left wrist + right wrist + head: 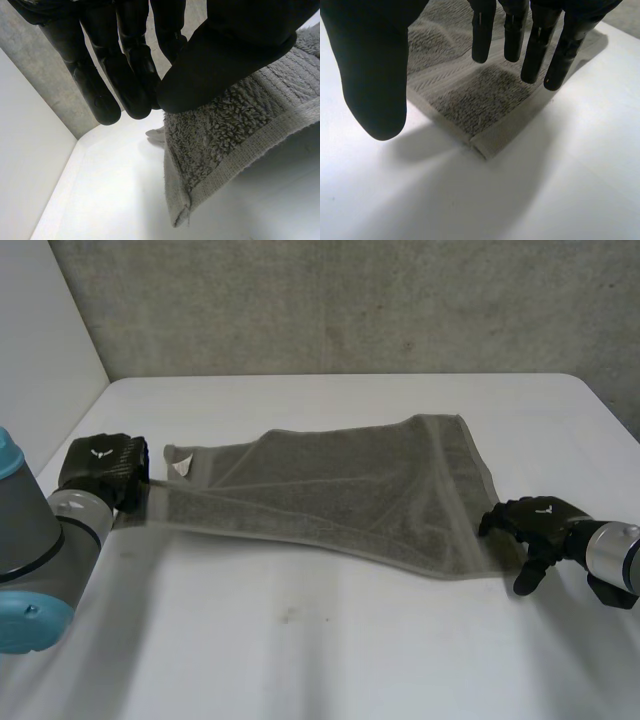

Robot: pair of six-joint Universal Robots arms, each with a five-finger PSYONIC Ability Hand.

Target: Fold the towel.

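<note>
White table (330,640), grey concrete wall (350,300) behind. Grey towel (340,490) mid-table, long axis running left to right between hands, left end raised. Left hand (100,465) pinches towel's near left corner between thumb and fingers. Right hand (535,520) relaxed, fingers straight above near right corner, gripping nothing. Small white tag (181,466) at left end; writing unreadable.

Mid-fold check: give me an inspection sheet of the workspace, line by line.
Surface: white table, faintly smudged.
Job's things: grey towel spread across the table, its left end lifted.
Clutter: nothing seen.
Robot hands: left robot hand pinches the towel's left end; right robot hand open at its near right corner.
Cables: nothing seen.
Surroundings: grey wall behind, white panel at left.
</note>
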